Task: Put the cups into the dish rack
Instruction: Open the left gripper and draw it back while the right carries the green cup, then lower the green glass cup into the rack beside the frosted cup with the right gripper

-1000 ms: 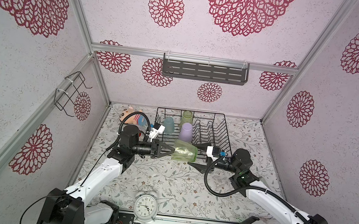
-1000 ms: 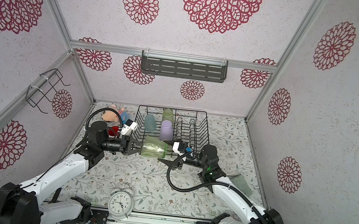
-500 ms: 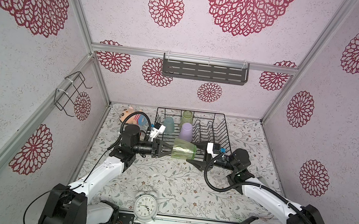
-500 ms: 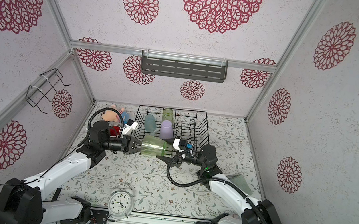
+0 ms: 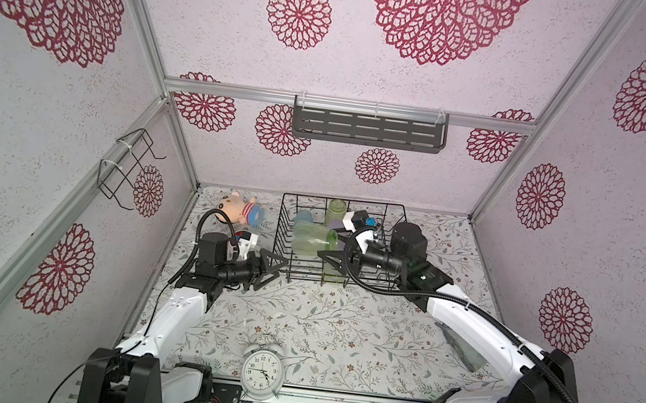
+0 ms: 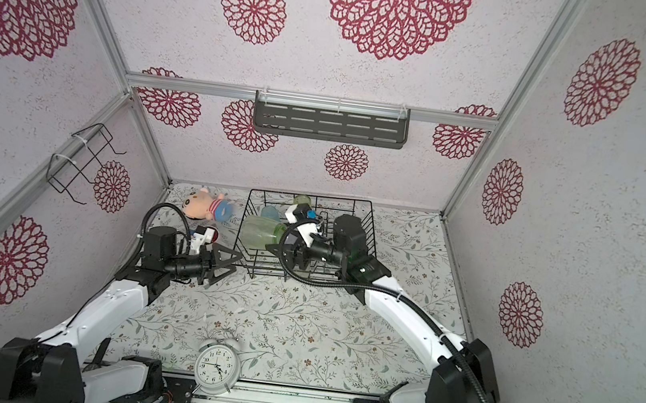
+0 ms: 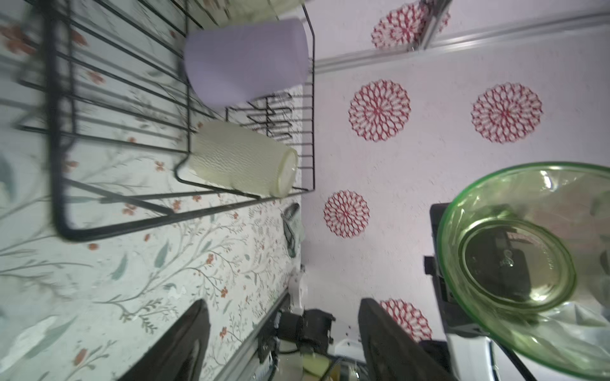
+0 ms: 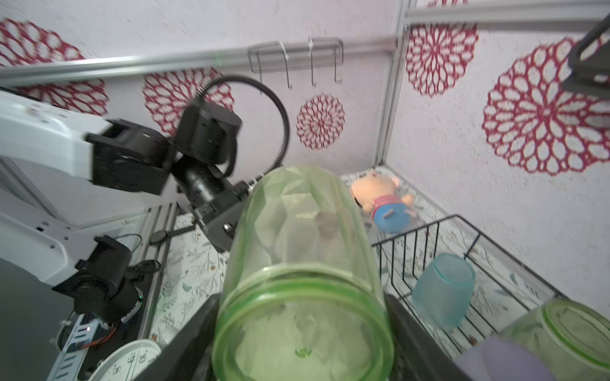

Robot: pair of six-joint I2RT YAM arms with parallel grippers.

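A translucent green tumbler point(image 5: 314, 241) point(image 6: 261, 232) hangs on its side over the front left part of the black wire dish rack point(image 5: 354, 202). My right gripper point(image 5: 330, 249) point(image 8: 303, 346) is shut on its base end, one finger on each side. My left gripper point(image 5: 277, 270) point(image 7: 284, 333) stands open and empty just left of the rack's front corner, facing the tumbler's mouth point(image 7: 528, 264). In the rack stand a light-blue cup point(image 8: 442, 290), a lilac tumbler point(image 7: 244, 59), a pale yellow-green tumbler point(image 7: 241, 161) and another green tumbler point(image 5: 336, 208). A red-lined mug point(image 6: 215, 236) peeks out behind the left wrist.
A plush toy point(image 5: 238, 211) lies left of the rack at the back. An alarm clock point(image 5: 262, 371) stands at the front edge. A grey slotted shelf point(image 5: 368, 128) and a wire bracket point(image 5: 128, 170) hang on the walls. A grey cloth point(image 5: 462, 349) lies under the right arm.
The left gripper let go of the green tumbler, opened and drew back to the left. The right gripper now holds the tumbler alone and has carried it back over the rack.
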